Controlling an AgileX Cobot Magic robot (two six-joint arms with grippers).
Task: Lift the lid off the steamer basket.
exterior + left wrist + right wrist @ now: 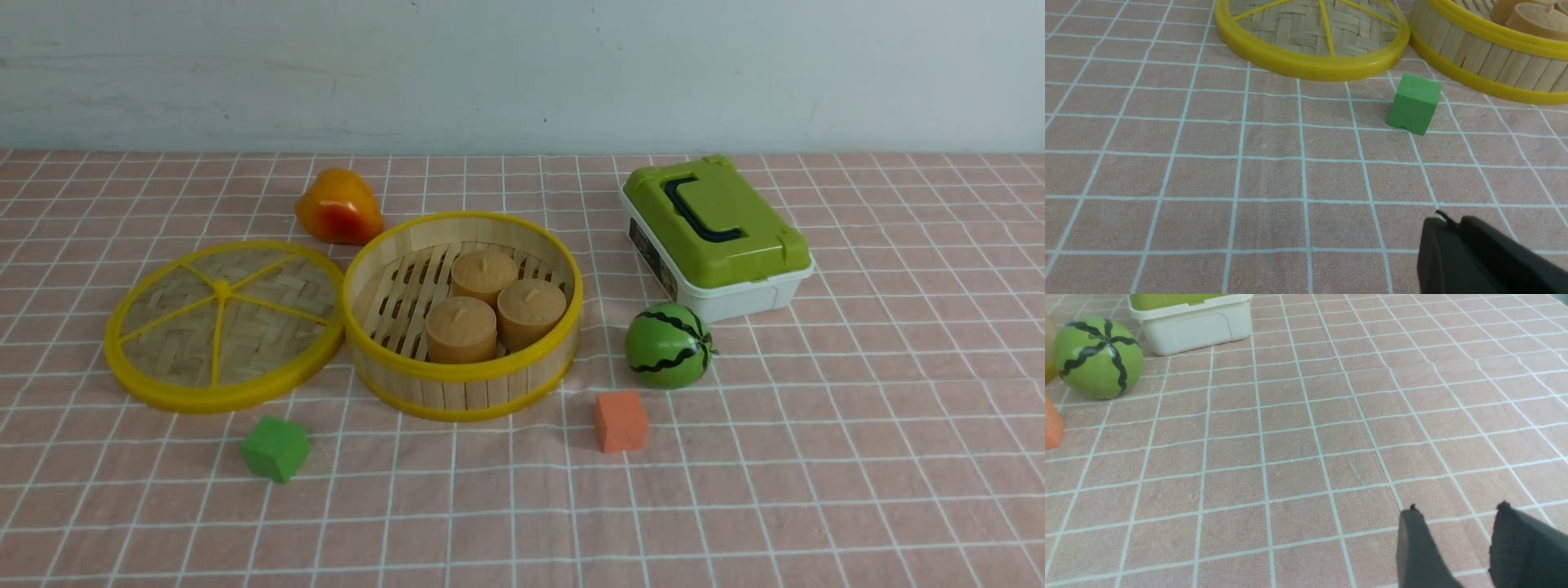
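Note:
The lid [222, 323], a woven bamboo disc with a yellow rim and spokes, lies flat on the cloth just left of the steamer basket [463, 392]. The basket stands open with three tan cylinders [492, 306] inside. Neither gripper shows in the front view. In the left wrist view my left gripper [1449, 222] is shut and empty over bare cloth, well short of the lid [1310, 67] and the basket [1486, 57]. In the right wrist view my right gripper [1457, 510] is open and empty over bare cloth; the lid is out of that view, and only the basket's edge shows at the far left.
A green cube [275, 447] sits in front of the lid and an orange cube [620, 420] right of the basket. A toy watermelon [669, 345], a white box with green lid [714, 237] and an orange-red fruit [338, 207] stand around.

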